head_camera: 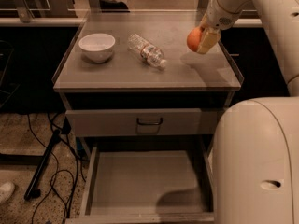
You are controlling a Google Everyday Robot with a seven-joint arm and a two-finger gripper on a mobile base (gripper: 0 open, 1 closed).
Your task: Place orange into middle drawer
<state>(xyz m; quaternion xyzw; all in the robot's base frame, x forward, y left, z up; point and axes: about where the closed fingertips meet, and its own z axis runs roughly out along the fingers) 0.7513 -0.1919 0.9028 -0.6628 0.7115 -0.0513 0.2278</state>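
My gripper [202, 37] is shut on the orange [194, 38] and holds it in the air above the right part of the cabinet top [121, 73]. The orange is small and round, and its left side shows beside the pale finger [208, 39]. The middle drawer [145, 178] stands pulled out below, wide and shallow, with a plain grey floor that holds nothing. My arm's shadow falls on its right front corner.
A white bowl [96, 46] sits at the left of the cabinet top. A clear plastic bottle [147, 51] lies on its side in the middle. A shut drawer with a dark loop handle [149, 122] is above the open one. Cables [56, 171] lie on the floor at the left. My robot's body [257, 162] fills the lower right.
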